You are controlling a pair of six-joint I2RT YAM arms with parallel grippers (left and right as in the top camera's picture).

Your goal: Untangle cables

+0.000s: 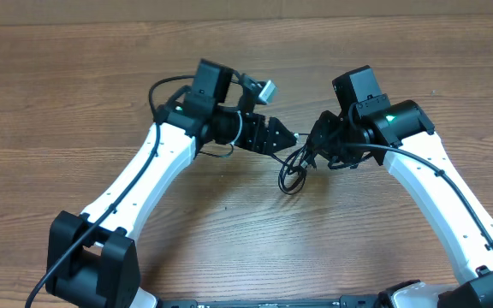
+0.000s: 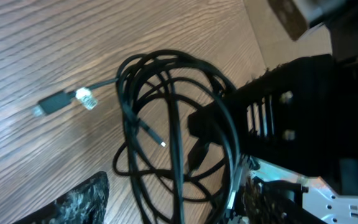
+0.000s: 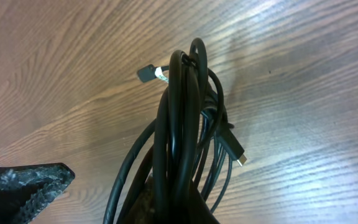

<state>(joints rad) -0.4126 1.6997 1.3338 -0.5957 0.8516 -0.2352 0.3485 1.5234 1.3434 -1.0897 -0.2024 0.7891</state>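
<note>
left claw: spread, off cables | right claw: pinching cables, seemingly | coil dangling over desk

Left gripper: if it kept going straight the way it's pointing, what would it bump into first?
Most likely the cables, the black coil hanging between the two arms. The left gripper points right at it, with the right gripper just behind, shut on the coil. Exact height is hard to judge from above.
</note>
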